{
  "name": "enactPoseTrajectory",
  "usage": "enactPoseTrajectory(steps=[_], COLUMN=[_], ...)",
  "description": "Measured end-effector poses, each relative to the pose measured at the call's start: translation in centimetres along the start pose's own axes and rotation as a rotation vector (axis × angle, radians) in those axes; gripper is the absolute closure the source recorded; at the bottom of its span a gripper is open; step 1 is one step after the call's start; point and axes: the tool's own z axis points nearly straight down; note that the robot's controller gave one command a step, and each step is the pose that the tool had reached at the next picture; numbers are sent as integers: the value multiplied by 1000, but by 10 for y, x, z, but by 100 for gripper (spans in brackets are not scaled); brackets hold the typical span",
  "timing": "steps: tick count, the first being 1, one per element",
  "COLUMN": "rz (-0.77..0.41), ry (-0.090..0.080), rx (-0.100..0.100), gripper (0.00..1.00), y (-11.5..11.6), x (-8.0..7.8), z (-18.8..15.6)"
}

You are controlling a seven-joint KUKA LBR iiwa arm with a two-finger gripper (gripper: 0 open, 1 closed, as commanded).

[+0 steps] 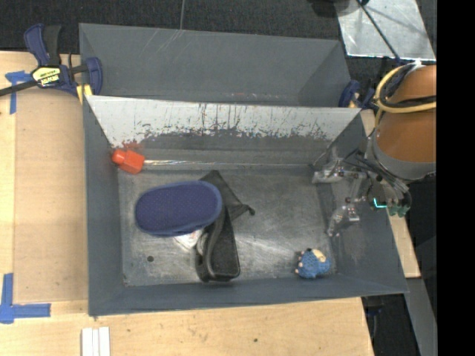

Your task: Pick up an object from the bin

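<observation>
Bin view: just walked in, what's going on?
The gripper sits at the right side of the bin, open and empty. Nearest it, a small blue and yellow toy lies by the front wall. A blue oval pad, a black pouch and an orange piece lie further left. Nothing is picked yet.

The scuffed grey metal bin (104,221) holds a navy oval cushion (178,208), a small orange block (128,160), a black fabric pouch (219,251) and a blue, yellow-flecked fuzzy ball (312,264).

Arm (404,128) low, claw (334,197) agape and empty.
</observation>
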Motion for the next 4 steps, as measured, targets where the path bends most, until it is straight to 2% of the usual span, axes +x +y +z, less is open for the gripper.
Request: enactPoseTrajectory(steps=[1,2,3,4], rz=[-490,-983,-1155,-1540], ry=[-21,-11,-7,-13], rx=[8,5,4,13], gripper=[0,0,0,0], y=[6,34,38,40], x=[37,43,23,40], z=[106,85,85,108])
